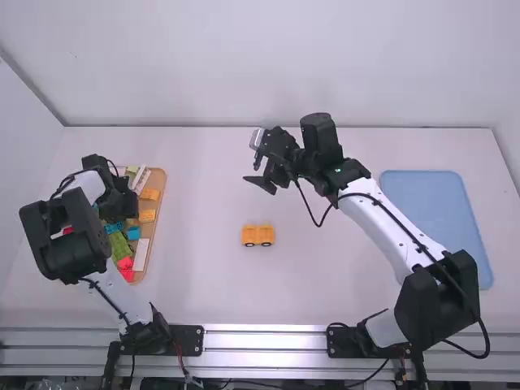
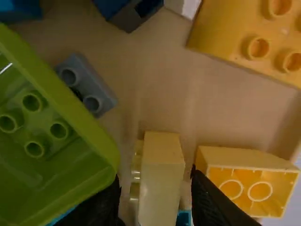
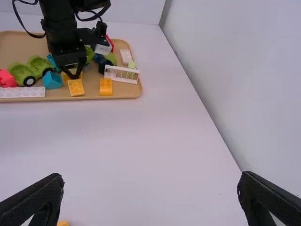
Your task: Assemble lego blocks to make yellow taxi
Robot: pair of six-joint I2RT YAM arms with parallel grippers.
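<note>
At mid-table, our wheeled yellow taxi base (image 1: 258, 236) stands joined; we judge its upper part remains. Our left gripper (image 2: 155, 175) is parted around a yellow block (image 2: 162, 188) on the tray (image 3: 26, 47); our right gripper (image 3: 151, 175) is spread wide.

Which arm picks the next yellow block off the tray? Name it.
Left, I'd say: the left gripper has open fingers either side of a pale yellow block on the tray; the right gripper is well away from it.
</note>
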